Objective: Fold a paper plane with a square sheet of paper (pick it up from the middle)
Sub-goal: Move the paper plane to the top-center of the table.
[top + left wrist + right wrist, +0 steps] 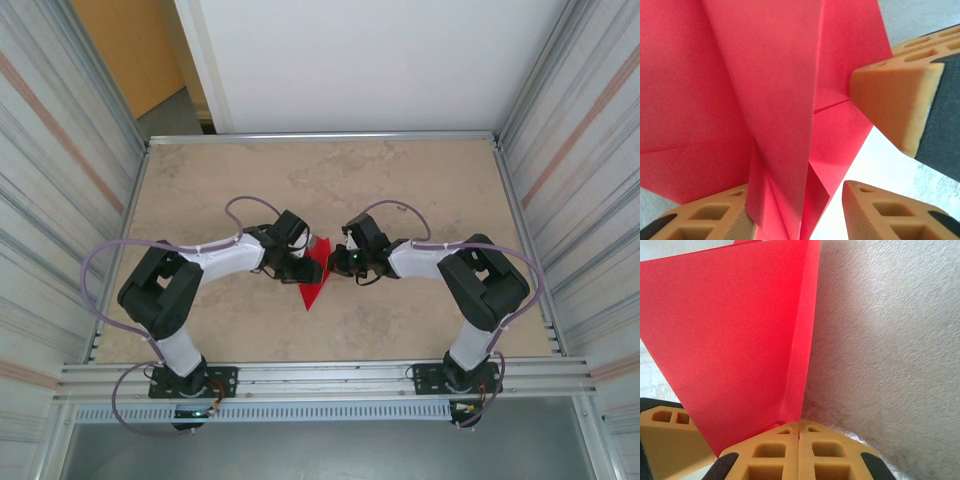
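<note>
The red paper plane [313, 285], a partly folded pointed shape with its tip toward the near edge, stands up off the table between both grippers. In the left wrist view its creased flaps [770, 75] rise between the spread jaws of my left gripper [797, 205]. The left finger [695, 220] touches a flap, and the right finger [890, 215] stands clear of it. My left gripper [300, 265] is open. My right gripper [799, 422] is shut, pinching the paper [740, 330] at a folded edge. Its fingers [890, 100] meet the sheet from the right. It sits at the table's centre [337, 262].
The beige tabletop [400, 190] spreads round the grippers, framed by metal rails [320, 137]. Corrugated walls [50, 180] close in both sides. Purple cables loop over each arm.
</note>
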`<control>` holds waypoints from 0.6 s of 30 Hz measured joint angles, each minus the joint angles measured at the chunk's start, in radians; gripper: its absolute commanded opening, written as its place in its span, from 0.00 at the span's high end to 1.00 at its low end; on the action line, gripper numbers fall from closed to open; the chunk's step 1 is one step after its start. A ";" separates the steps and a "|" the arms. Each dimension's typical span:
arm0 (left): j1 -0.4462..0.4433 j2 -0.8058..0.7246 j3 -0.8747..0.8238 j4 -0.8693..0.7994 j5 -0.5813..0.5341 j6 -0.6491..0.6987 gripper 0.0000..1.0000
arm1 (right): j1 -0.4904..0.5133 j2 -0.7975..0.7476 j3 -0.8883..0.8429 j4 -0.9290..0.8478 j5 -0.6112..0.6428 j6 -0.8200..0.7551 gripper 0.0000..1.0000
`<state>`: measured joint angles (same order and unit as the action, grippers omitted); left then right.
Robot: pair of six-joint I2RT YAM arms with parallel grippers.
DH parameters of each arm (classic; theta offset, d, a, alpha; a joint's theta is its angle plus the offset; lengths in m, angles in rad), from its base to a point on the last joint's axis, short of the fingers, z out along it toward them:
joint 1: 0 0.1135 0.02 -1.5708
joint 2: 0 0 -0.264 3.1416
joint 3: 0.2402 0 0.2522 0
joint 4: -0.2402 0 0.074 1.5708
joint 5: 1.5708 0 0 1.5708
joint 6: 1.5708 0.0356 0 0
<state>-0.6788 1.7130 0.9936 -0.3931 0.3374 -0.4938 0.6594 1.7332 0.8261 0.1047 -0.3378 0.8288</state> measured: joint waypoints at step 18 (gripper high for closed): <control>-0.057 0.054 0.052 -0.076 -0.122 -0.009 0.62 | 0.000 0.000 0.000 0.008 0.000 0.000 0.96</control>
<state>-0.7357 1.7668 1.0454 -0.4694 0.2153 -0.5026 0.6594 1.7332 0.8261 0.1127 -0.3382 0.8291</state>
